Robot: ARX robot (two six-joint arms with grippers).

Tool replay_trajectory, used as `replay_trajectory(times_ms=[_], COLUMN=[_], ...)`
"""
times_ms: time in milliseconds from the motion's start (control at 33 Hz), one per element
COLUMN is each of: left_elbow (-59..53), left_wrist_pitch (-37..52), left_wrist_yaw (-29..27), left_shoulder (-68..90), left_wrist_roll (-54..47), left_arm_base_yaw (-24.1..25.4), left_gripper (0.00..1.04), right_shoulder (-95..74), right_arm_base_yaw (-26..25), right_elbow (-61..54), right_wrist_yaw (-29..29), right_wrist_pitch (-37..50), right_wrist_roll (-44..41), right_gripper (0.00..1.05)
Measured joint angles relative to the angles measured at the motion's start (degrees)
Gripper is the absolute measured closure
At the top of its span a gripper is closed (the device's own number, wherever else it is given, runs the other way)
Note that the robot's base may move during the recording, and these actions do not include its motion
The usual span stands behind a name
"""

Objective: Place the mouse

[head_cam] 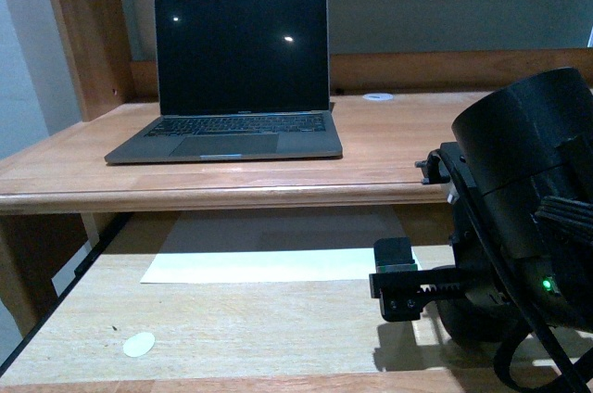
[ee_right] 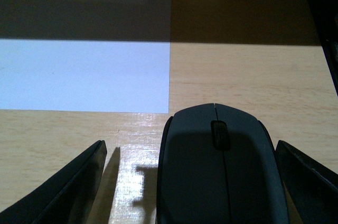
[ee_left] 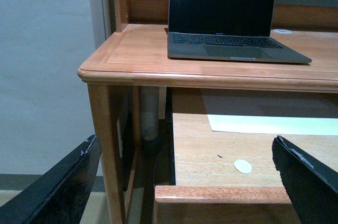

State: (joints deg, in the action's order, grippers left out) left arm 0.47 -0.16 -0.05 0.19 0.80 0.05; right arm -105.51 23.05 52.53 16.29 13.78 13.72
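Front camera: on my body between the arms, facing straight ahead at mid range, above the worktop [head_cam: 389, 138] carrying the laptop [head_cam: 241, 78] and looking down onto the lower shelf [head_cam: 278, 328], with my right arm [head_cam: 528, 189] looming close. Left wrist camera: low and well back, off the desk's left corner, sharing laptop, white sheet [head_cam: 269, 266] and white disc [head_cam: 139, 345] with the front view. Right wrist camera: very near the shelf, skimming along it between my right jaws over the mouse [ee_right: 219, 176]; it shares only the sheet's corner.
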Motion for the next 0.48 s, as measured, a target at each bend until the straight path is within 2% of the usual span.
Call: replay_trajectory(times_ms=[485], left_elbow=[0.00], left_wrist_pitch=[0.00], left_wrist_yaw=[-0.02], left_shoulder=[0.00], left_wrist_roll=[0.00], left_arm_base_yaw=[0.00], left_gripper=[0.07], right_shoulder=[-3.19], right_arm_base_yaw=[-1.25], right_elbow=[0.83], right_wrist_yaw=[-2.05], right_wrist_pitch=[-0.04], right_wrist_roll=[0.13], right_gripper=[0.07])
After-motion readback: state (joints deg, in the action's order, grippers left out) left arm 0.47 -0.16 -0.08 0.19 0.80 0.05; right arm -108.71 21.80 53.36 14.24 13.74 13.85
